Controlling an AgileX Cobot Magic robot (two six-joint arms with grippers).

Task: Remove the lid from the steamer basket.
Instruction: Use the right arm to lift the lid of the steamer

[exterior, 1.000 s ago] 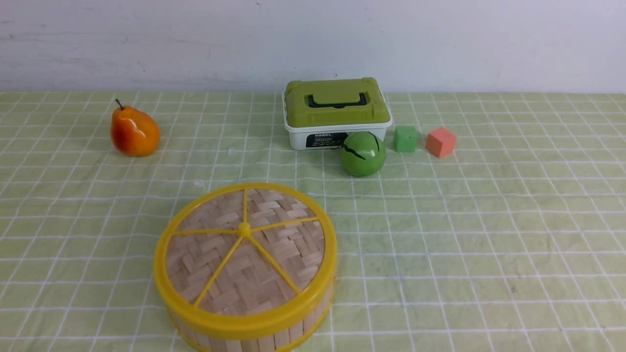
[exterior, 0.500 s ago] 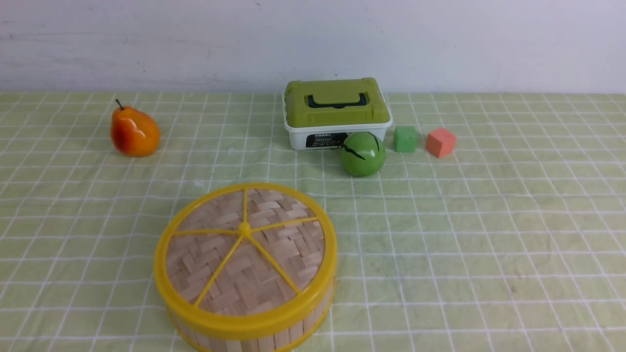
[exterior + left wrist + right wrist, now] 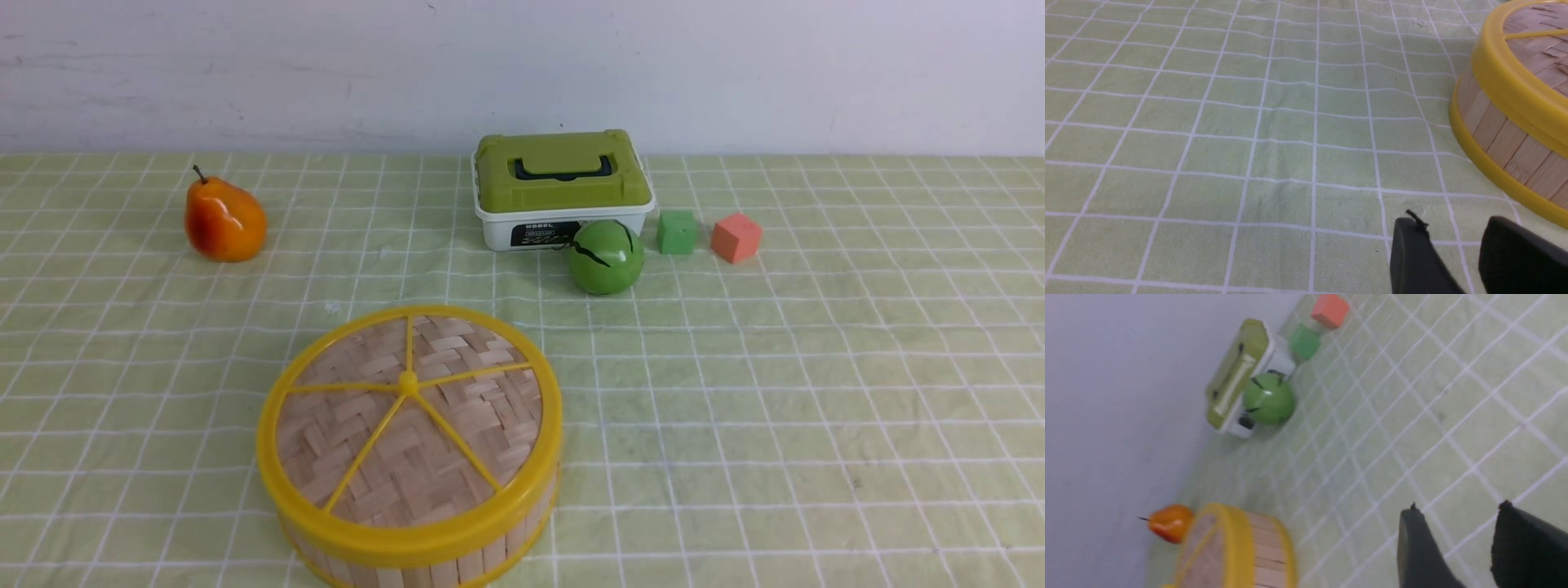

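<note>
Front view: we see the lid (image 3: 408, 420) sitting flat on the steamer basket (image 3: 482, 559), at about 7 o'clock from the middle of the tablecloth (image 3: 816, 392). From it, the pear (image 3: 224, 222) lies at 11 o'clock and the white box (image 3: 562, 189) at 1 o'clock, both well apart. The left gripper (image 3: 1451, 224) and the right gripper (image 3: 1458, 508) each have their fingers apart, holding nothing.

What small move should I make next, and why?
Probably ease the left gripper toward the near rim of the lid. The lid sits fully on the steamer basket, untouched; the left gripper's jaws are open and empty beside the basket's wall, while the right gripper, also open, looks farther off.
</note>
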